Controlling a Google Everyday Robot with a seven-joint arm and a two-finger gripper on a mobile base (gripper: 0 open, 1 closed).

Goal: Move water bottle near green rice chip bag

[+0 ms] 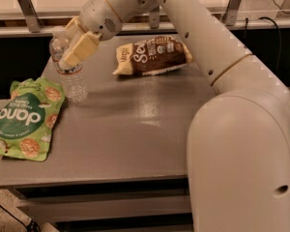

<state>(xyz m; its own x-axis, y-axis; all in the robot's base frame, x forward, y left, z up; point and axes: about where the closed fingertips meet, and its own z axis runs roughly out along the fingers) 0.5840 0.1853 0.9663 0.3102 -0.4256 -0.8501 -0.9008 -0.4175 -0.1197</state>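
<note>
The water bottle [71, 79] is clear and ribbed. It stands upright on the grey table [130, 129] at the left, just right of the top corner of the green rice chip bag [23, 118]. The bag lies flat at the table's left edge. My gripper [72, 47] reaches in from the upper right. Its tan fingers [81, 49] are open around the bottle's upper part, one in front and one behind, and they hide the neck and part of the cap.
A brown and yellow snack bag [153, 55] lies at the back middle of the table. My white arm [232, 105] fills the right side of the view. A metal rail [29, 4] runs behind the table.
</note>
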